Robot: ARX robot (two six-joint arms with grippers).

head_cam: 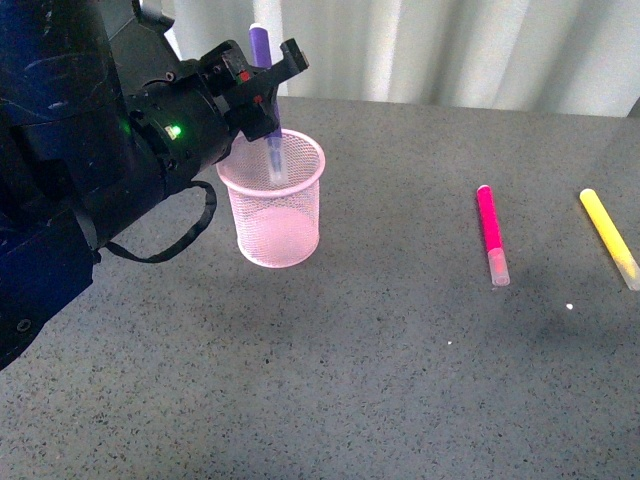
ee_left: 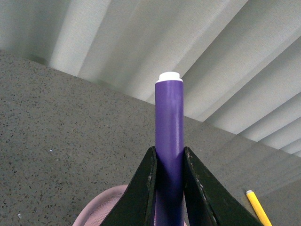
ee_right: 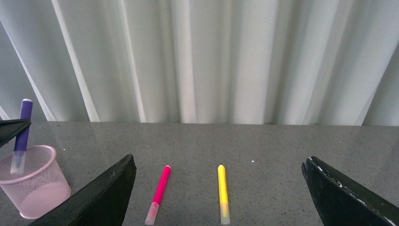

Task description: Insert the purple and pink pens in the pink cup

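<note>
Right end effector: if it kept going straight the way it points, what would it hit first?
Either the yellow marker, seen on the table between the open fingers of the right end effector, or the far curtain beyond it; the pink pen lies beside the marker. Depth is unclear: aimed flat enough, it would pass over both to the curtain.

My body camera looks down across the table [head_cam: 400, 380] from its near side. My left wrist camera hugs the purple pen [ee_left: 169, 141]; the right sits low, facing the far curtain [ee_right: 211, 61]. All catch that pen.
</note>
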